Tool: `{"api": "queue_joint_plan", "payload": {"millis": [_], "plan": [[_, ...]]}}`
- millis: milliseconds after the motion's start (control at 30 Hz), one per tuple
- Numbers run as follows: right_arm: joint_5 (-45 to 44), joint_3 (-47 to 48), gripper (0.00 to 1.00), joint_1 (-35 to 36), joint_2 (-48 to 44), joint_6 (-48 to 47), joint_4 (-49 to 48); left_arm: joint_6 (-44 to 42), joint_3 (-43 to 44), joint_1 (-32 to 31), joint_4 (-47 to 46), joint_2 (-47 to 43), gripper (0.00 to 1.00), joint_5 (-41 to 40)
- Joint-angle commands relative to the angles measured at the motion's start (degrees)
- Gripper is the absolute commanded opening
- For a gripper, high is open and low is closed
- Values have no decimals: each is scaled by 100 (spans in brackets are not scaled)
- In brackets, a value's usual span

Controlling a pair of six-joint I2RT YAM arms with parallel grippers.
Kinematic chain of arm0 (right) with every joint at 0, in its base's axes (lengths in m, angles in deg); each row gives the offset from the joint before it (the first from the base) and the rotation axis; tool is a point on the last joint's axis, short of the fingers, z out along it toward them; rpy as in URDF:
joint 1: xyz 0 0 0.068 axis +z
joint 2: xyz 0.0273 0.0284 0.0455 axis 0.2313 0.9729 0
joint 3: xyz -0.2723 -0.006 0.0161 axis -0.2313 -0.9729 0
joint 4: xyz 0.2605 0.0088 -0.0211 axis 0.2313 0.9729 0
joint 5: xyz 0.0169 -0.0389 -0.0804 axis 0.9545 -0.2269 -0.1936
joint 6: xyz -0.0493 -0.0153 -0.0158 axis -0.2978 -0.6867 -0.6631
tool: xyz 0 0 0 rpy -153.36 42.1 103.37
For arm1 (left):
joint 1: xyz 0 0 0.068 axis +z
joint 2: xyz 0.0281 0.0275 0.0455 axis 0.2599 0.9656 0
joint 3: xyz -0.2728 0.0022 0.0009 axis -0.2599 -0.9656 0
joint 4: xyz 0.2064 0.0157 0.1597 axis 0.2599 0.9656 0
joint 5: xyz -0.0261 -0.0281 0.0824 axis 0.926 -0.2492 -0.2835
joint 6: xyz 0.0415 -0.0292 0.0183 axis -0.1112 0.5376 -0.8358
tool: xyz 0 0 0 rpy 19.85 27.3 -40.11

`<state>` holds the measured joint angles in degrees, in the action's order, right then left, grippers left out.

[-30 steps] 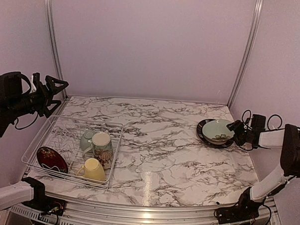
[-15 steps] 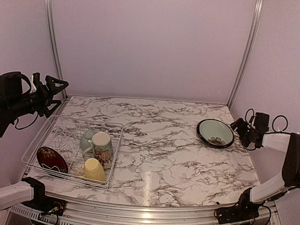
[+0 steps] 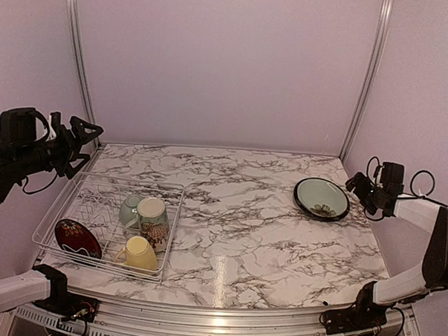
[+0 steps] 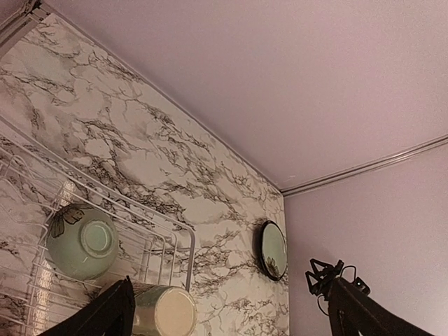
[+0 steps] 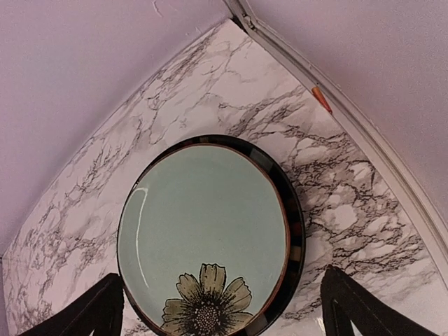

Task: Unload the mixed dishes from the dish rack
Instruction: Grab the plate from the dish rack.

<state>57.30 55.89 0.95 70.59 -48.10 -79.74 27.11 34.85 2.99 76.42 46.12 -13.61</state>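
right gripper (image 3: 359,196) spread wide, empty, near pale green plate (image 3: 321,196)

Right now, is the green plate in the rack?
No, the green plate lies on the black-rimmed plate on the table, far from the rack.

The white wire dish rack (image 3: 96,200), left, holds the dark red patterned plate (image 3: 77,238), small pale green bowl (image 3: 129,207), cream floral mug (image 3: 154,221) and pale yellow mug (image 3: 139,253). Far right, the pale green plate (image 3: 322,196) lies flat atop the black-rimmed plate (image 5: 297,231).
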Motion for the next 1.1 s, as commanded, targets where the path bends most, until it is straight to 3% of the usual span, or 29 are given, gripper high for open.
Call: {"api": "queue_joint_plan", "payload": {"millis": [0, 367, 500, 667, 900, 1067], "plan": [[-257, 546, 93, 621, -26, -550, 123, -203, 281, -46, 942, 186, 99, -461], [-253, 1353, 86, 2625, 567, -1664, -124, 345, 863, -591, 3600, 712, 99, -2277], [-338, 1454, 86, 3033, 712, -1678, -451, 1138, 959, -1131, 4353, 797, 99, -2982], [-445, 1617, 86, 3369, 882, -1731, -578, 2388, 976, -1366, 5389, 775, 99, -3483], [-428, 1605, 85, 3507, 909, -1688, -706, 3016, 498, -1373, 5280, 641, 98, -3391], [-469, 1588, 85, 3566, 818, -1714, -701, 3213, 246, -1369, 5140, 821, 88, -3374]]}}
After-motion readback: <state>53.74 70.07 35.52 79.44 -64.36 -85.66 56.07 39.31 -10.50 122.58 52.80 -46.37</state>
